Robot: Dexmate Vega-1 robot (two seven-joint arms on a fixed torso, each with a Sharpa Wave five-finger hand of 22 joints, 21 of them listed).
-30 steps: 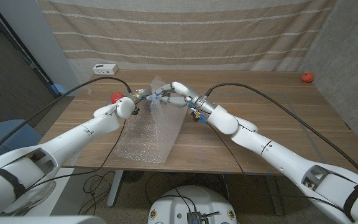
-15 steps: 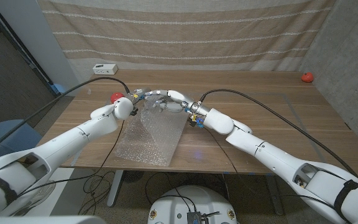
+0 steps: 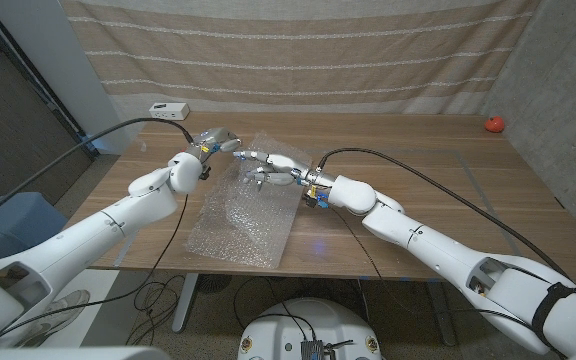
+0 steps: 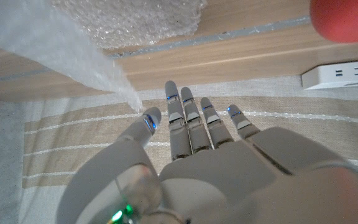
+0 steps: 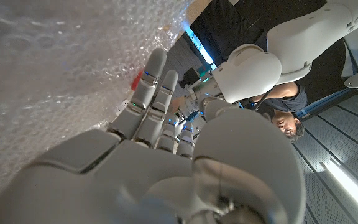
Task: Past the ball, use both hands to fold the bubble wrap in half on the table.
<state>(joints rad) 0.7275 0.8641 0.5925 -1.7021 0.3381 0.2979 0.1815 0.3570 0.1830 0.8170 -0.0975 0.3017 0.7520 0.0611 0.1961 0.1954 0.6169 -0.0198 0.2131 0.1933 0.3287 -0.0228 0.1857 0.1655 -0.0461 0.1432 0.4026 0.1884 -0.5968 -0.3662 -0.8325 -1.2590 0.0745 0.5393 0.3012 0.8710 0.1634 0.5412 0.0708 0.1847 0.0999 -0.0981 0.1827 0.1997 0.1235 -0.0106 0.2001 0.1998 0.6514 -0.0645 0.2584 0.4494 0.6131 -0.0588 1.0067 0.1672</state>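
The clear bubble wrap sheet [image 3: 238,208] lies lengthwise across the wooden table [image 3: 418,190], its near end flat by the front edge so it anchors the fold. Further out, I've got its far end raised off the wood. My right hand [image 3: 271,166] is above that raised edge, fingers against the plastic; the right wrist view shows wrap beside my fingers [image 5: 149,93], though I can't tell whether I'm pinching it or just touching it. My left hand [image 3: 211,140] sits just beyond, at the other corner, and the left wrist view shows the thumb [image 4: 143,122] touching a stretched strip of wrap [image 4: 73,56] with the other fingers straight, so that grip is uncertain too. Beyond, the red ball [image 4: 344,18] sits near a white power strip [image 3: 169,110].
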